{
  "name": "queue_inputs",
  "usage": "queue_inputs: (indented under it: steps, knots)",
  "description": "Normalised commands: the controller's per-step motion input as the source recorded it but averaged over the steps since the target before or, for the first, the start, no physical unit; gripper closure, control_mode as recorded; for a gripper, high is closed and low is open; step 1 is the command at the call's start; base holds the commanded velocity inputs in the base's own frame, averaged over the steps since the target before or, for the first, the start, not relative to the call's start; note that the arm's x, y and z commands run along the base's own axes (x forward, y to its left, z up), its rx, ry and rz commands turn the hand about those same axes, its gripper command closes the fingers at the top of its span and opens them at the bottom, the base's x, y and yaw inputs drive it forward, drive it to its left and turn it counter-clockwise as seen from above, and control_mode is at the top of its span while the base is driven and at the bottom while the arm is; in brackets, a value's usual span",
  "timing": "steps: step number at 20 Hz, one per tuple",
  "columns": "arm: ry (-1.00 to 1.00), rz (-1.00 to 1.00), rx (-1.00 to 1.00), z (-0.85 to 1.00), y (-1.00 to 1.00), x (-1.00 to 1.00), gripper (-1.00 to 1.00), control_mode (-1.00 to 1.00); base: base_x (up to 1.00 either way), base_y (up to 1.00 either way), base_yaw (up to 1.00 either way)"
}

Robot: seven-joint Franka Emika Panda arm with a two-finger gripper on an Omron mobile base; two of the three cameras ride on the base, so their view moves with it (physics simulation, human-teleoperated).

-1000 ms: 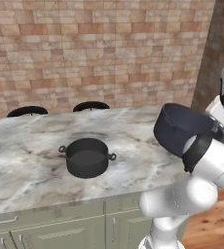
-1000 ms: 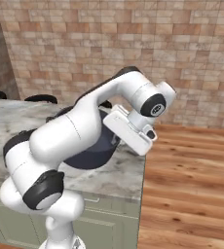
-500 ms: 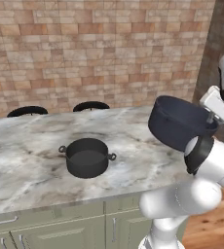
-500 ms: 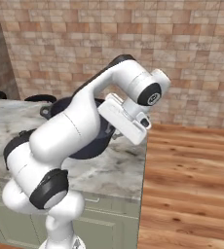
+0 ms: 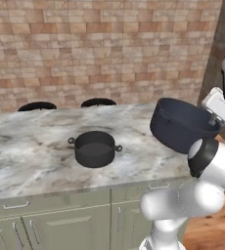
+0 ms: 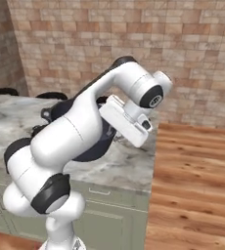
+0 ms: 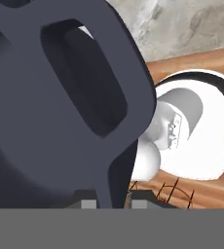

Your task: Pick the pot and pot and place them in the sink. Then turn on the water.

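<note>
The dark navy-blue pot (image 5: 182, 126) hangs tilted in the air over the right end of the counter, its opening turned up and to the right. My gripper (image 7: 111, 197) is shut on this pot's rim, beside the loop handle (image 7: 87, 80), which looms large in the hand view. From the left base view the gripper (image 5: 211, 119) sits at the pot's right rim. My arm hides most of the navy pot (image 6: 96, 147) in the right base view. The matte black pot (image 5: 95, 148) stands upright on the counter, left of the held one. The sink and the water are out of view.
The grey marble counter (image 5: 26, 156) ends just right of the held pot, with green cabinet doors (image 5: 60, 224) below. Two dark round seats (image 5: 98, 102) stand behind it before a brick wall. Wooden floor (image 6: 192, 185) lies to the right.
The held navy pot has risen a little and tipped, so its inside now shows. My upper arm has swung up and to the right. The black pot has not moved.
</note>
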Motion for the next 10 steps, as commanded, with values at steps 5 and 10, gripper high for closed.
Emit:
queue_inputs:
  steps: [5,10]
  knots:
    - [0.00,0.00,0.00,0.00,0.00,0.00,1.00,1.00,-0.56,0.70,0.37]
    - [0.00,0.00,0.00,0.00,0.00,0.00,1.00,1.00,-0.04,0.39,0.35]
